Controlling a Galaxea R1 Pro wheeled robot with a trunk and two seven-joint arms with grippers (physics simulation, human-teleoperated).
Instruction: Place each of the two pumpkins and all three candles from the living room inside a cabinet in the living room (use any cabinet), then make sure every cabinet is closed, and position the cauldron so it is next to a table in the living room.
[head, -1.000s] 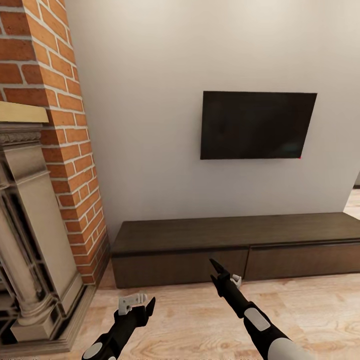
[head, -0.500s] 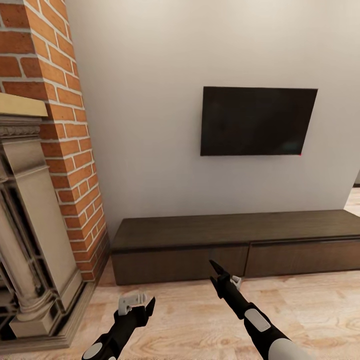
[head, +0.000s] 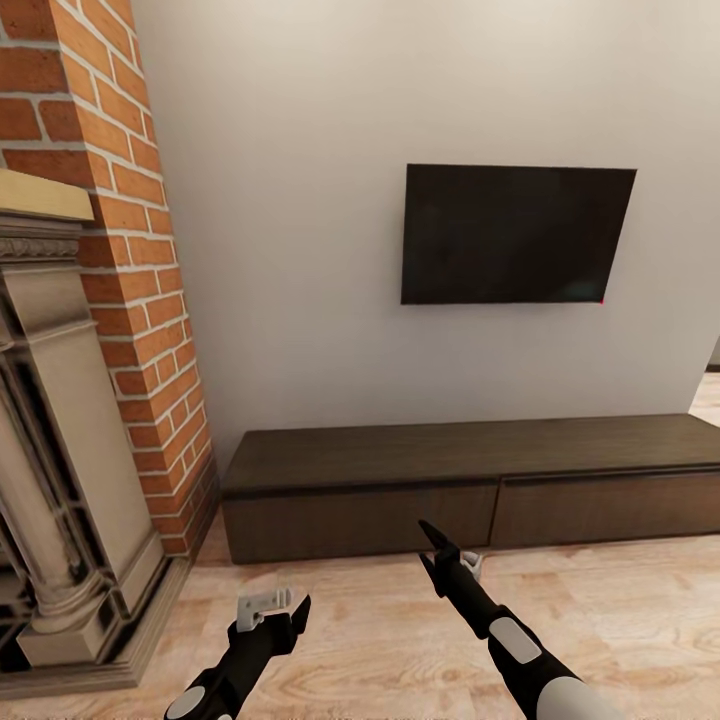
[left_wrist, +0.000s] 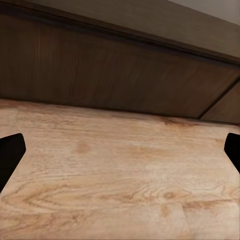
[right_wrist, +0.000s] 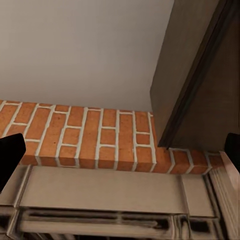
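While both arms hang low over the pale wooden floor (head: 380, 650), the left hand (head: 272, 606) and the right hand (head: 447, 556) carry nothing; each wrist view shows dark fingertips far out at the two edges, so both sets of fingers stand wide apart. Straight ahead of them lies the cabinet (head: 480, 480), its long axis running crosswise along the wall, with both plain front panels flush and seemingly closed. The right hand sits just short of the seam between the panels and looks the nearer one; the left hand faces the left panel (left_wrist: 115, 75) from further back. Beyond, a dark television (head: 515, 235) hangs on the wall, and the brick fireplace (head: 90, 400) rises at the left.
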